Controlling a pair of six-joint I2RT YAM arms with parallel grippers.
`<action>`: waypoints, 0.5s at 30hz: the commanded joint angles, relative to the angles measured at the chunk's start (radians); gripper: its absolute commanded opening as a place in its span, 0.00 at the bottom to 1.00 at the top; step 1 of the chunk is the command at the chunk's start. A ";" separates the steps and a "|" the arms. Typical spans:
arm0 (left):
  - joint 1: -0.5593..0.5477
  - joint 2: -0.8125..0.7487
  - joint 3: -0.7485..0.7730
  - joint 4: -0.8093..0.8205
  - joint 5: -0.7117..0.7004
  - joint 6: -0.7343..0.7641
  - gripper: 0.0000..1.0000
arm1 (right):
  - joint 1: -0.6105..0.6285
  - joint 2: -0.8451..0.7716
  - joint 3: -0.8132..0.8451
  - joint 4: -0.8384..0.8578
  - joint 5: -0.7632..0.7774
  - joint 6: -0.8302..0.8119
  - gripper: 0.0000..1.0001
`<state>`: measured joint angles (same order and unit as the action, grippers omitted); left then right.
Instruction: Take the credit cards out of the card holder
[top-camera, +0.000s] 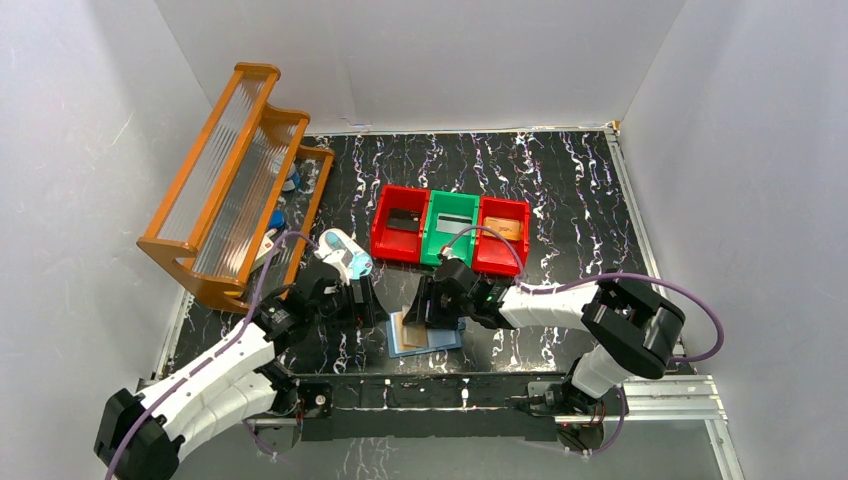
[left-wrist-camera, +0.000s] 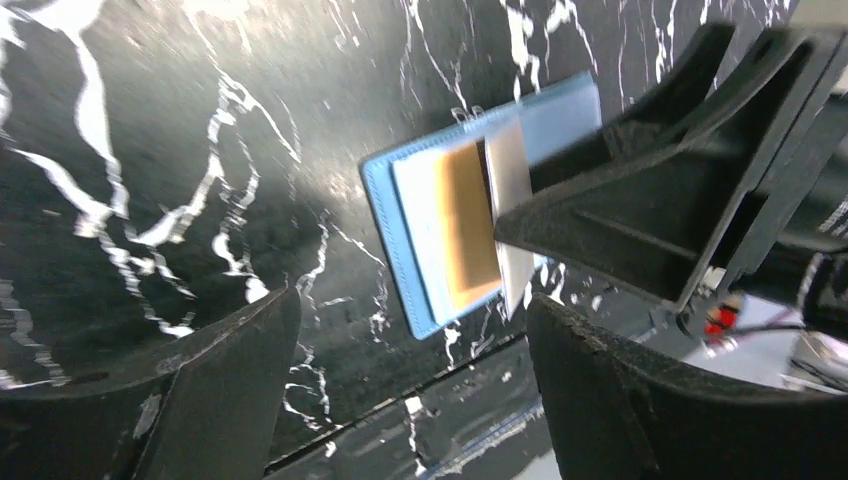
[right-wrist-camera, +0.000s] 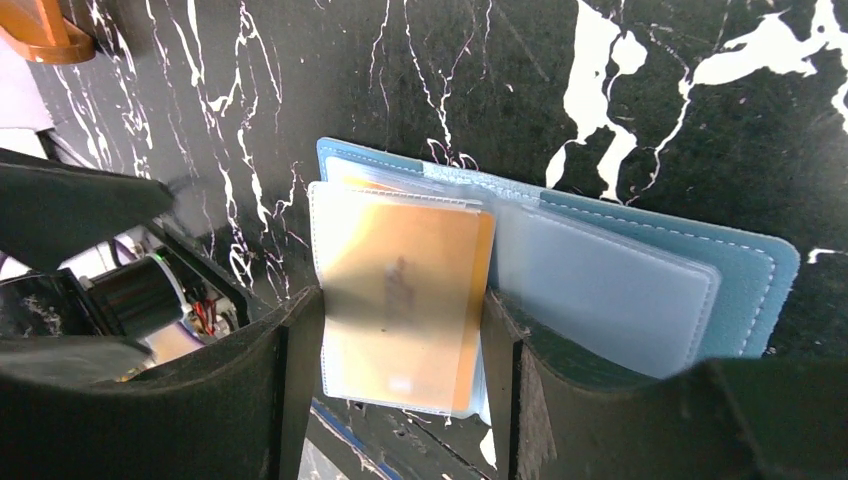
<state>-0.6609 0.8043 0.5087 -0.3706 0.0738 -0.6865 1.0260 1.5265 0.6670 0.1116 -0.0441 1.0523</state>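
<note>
The blue card holder lies open near the table's front edge. A tan-orange credit card sits in its left pocket. My right gripper stands over the holder. Its fingers press on both side edges of a frosted clear pocket leaf, and the orange shows through it. In the left wrist view that leaf stands up from the holder. My left gripper hovers just left of the holder, open and empty.
Behind the holder stand a red bin with a black card, a green bin with a pale card and a red bin with a tan card. A white-and-blue oval case and an orange rack sit at the left.
</note>
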 joint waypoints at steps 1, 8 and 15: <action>0.003 -0.001 -0.082 0.204 0.249 -0.123 0.77 | -0.002 0.018 -0.034 0.016 -0.042 0.024 0.58; 0.003 0.071 -0.150 0.382 0.422 -0.159 0.57 | -0.011 0.020 -0.053 0.043 -0.053 0.036 0.58; -0.002 0.178 -0.157 0.451 0.500 -0.136 0.46 | -0.015 0.020 -0.061 0.050 -0.061 0.039 0.58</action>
<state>-0.6609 0.9482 0.3653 0.0093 0.4793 -0.8261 1.0088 1.5284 0.6357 0.1768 -0.0868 1.0855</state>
